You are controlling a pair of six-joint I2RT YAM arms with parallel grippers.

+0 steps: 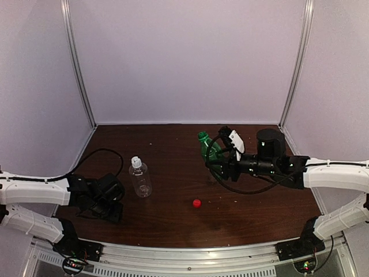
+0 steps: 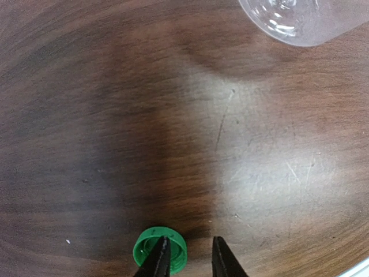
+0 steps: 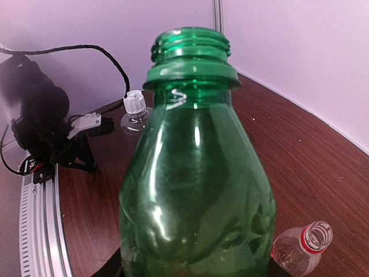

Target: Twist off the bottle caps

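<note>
Here, my left gripper, fingers parted, stands over the small green plastic screw cap at its fingertip; my right gripper clamps the uncapped green plastic bottle. Best lift straight, without dragging it.

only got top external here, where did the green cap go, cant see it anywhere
Observer: The green cap lies on the table, partly under the left gripper.
Operator: so is the green bottle open
Observer: Yes, the right wrist view shows the green bottle with bare threads and no cap.
Operator: any third bottle, i see two
Observer: A clear bottle with a red neck ring sits beside the green one, mouth uncapped.
</note>
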